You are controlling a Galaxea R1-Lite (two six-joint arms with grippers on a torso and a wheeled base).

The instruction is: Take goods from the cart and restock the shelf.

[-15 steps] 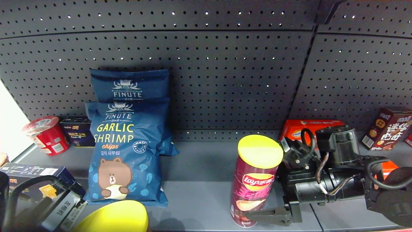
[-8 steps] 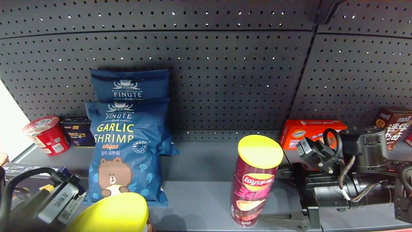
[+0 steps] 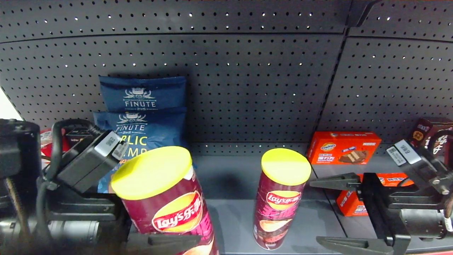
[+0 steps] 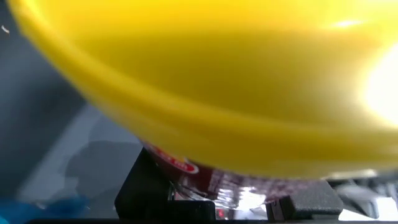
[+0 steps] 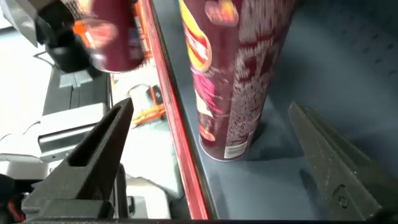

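In the head view, the left gripper (image 3: 166, 233) has risen from the bottom edge since half a second ago; the held can (image 3: 166, 202) with its yellow lid (image 3: 152, 171) is now high at 7 o'clock of the picture and covers most of the front blue bag (image 3: 148, 132); the right gripper (image 3: 315, 212) has drawn back toward 3 o'clock, so the orange box (image 3: 343, 147) behind it is uncovered; the standing can (image 3: 279, 198) stays upright on the shelf (image 3: 230, 212), at 5 o'clock of the centre; the right jaws are spread wide and touch nothing, their tips just beside the standing can at its 3 o'clock side; one left finger (image 3: 159, 243) lies against the held can low on its front. In the left wrist view, the lid (image 4: 217, 81) is very near the camera; under it the held can (image 4: 205, 180) is pinched between the black parts of the left gripper (image 4: 224, 202). In the right wrist view, the right gripper (image 5: 211, 124) stands open, both fingers (image 5: 93, 162) apart from the standing can (image 5: 236, 93); the held can (image 5: 115, 37) is blurred at 10 o'clock.
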